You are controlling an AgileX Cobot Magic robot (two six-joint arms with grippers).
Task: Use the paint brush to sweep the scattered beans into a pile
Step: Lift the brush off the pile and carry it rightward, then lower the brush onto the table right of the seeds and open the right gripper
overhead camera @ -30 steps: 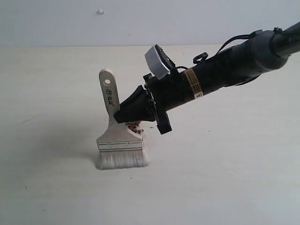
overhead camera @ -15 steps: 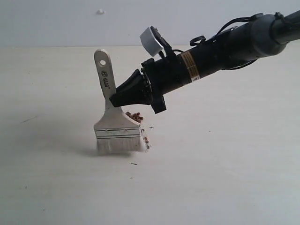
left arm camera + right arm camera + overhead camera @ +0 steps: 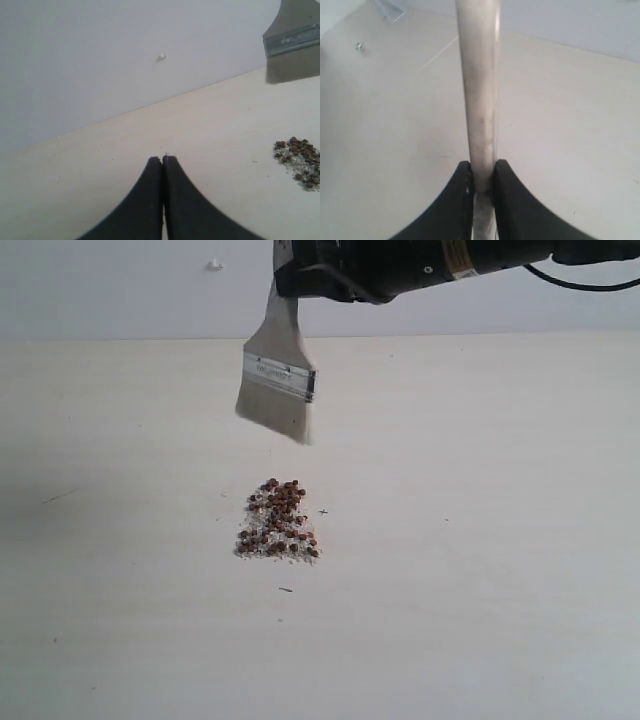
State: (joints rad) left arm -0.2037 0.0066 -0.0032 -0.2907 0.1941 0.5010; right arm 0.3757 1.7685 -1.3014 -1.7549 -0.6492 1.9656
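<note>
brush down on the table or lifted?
Lifted: the brush hangs in the air above the bean pile, bristles clear of the table, handle clamped in the right end effector.

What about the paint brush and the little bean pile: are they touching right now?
Apart. The exterior view shows the paint brush hanging in the air above the pile, with a plain gap between its bristles and the beans.

No legible text, even on the paint brush (image 3: 280, 375) band.
</note>
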